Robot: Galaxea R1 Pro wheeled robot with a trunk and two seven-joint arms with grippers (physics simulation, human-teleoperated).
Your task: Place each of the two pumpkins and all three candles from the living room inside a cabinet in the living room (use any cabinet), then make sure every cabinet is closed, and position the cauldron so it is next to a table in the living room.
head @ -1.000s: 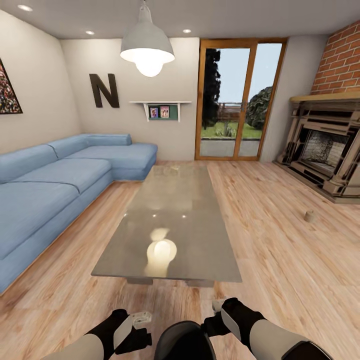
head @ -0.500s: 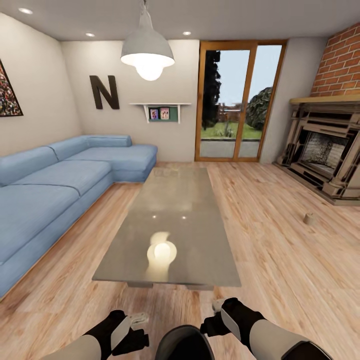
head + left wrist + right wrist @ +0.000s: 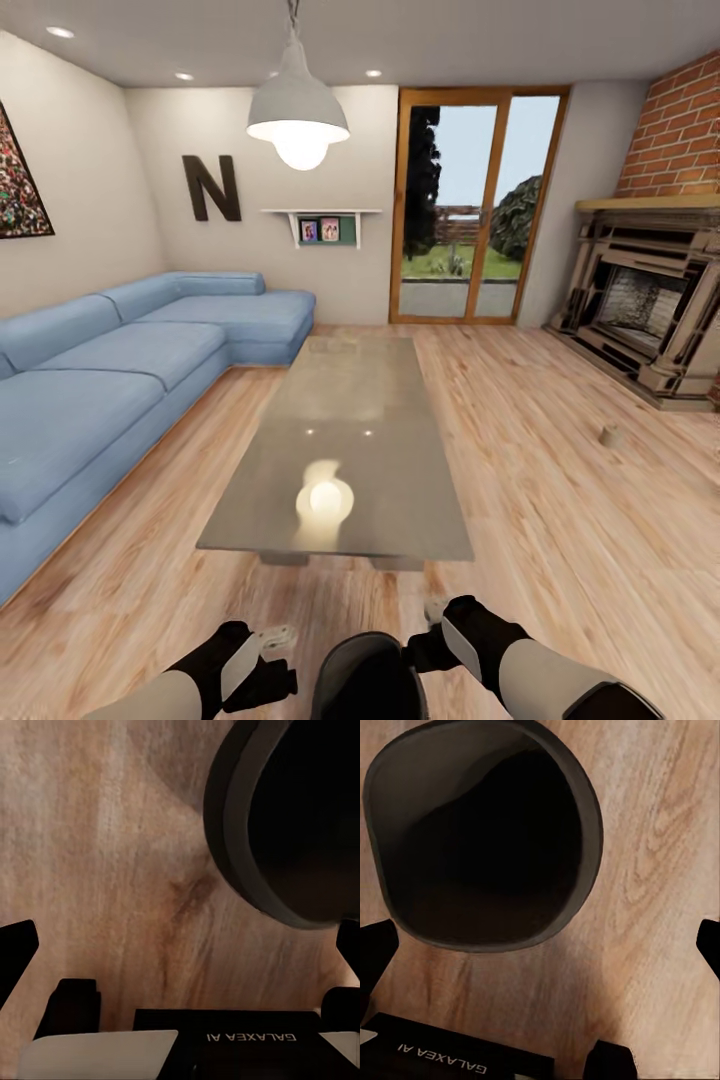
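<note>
Cauldron (image 3: 367,678) sits on the floor (image 3: 560,540) between the two arms, just short of the near end of the glass worktop (image 3: 345,450), whose long axis runs straight ahead. Right tool (image 3: 437,608) and left tool (image 3: 280,634) flank the cauldron, both spread wide and holding nothing. One candle (image 3: 610,435) stands well off to the right.

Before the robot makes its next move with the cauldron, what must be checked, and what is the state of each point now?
1. Cauldron near the table: ok.
2. Cauldron upright: ok, its mouth faces up.
3. Left pincer free of the cauldron: ok, open.
4. Right pincer free: cannot tell, it is close to the rim.
5. Candle stored in a cabinet: not ok, it sits on the floor by the fireplace.
</note>
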